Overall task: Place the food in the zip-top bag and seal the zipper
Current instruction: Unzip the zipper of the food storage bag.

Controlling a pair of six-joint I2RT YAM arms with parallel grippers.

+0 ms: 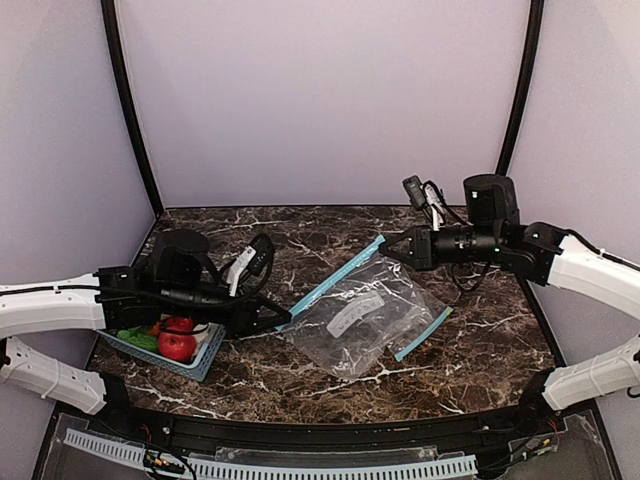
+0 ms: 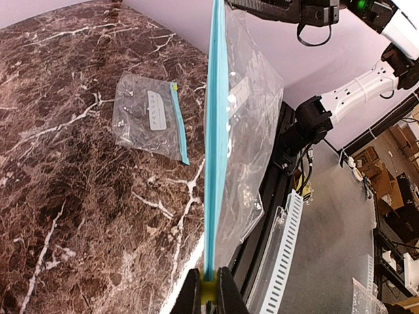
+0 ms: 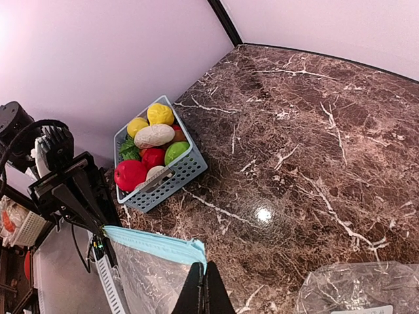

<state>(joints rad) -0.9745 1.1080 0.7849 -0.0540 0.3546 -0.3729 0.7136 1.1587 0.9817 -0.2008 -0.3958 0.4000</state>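
White arms (image 1: 50, 305), black joints (image 1: 180, 255), looped cables (image 1: 468, 277)

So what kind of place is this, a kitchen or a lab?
Likely a robot lab booth: plain walls box in a marble-look table, a left arm and right arm reach over it, and the food in the basket looks like plastic toys.

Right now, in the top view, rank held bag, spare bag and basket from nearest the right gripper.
1. Held bag: zipper end pinched in the right gripper.
2. Spare bag: flat on the table, toward the arm bases.
3. Basket: far left side.
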